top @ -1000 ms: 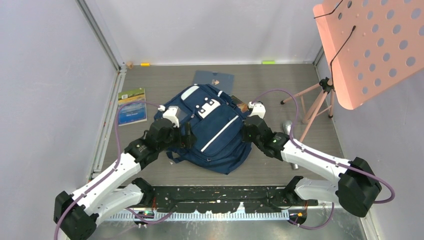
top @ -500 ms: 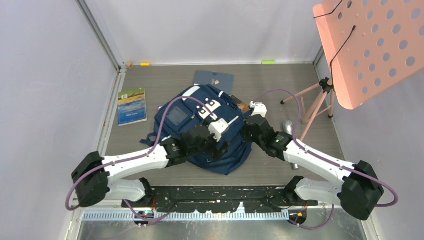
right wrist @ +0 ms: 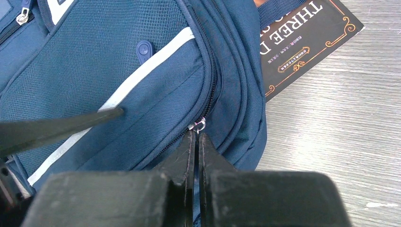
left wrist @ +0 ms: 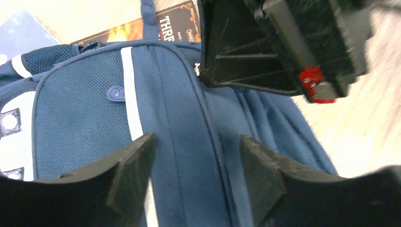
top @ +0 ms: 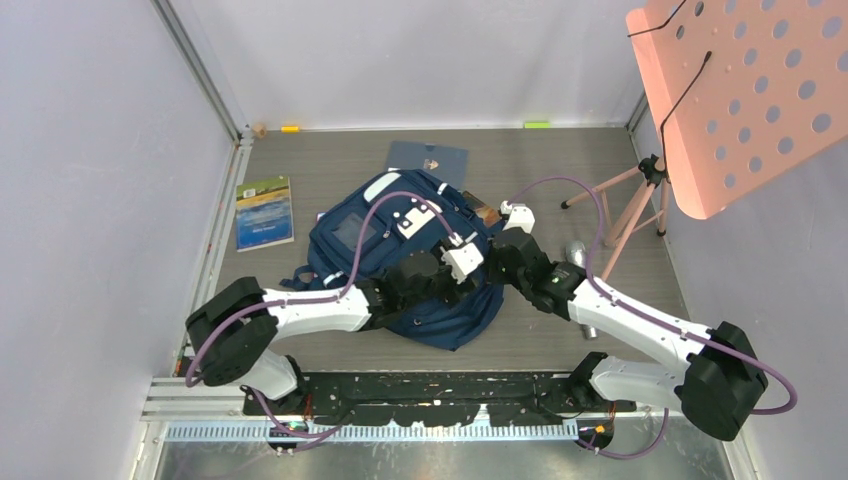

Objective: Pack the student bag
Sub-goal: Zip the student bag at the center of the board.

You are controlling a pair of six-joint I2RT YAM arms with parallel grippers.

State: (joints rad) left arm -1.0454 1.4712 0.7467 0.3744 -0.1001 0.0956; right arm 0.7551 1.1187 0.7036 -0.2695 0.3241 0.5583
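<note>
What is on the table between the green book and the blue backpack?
Nothing. The top view shows a bare stretch of grey table between the green book and the student bag.

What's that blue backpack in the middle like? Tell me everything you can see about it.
The student bag is a navy woven-fabric backpack with pale stripes, white patches on its front pocket and mesh panels. It lies flat, front up, on the grey table, with one edge over a black book. The right gripper is shut right at a silver zipper pull on the bag's side. The open left gripper hovers over its front.
</note>
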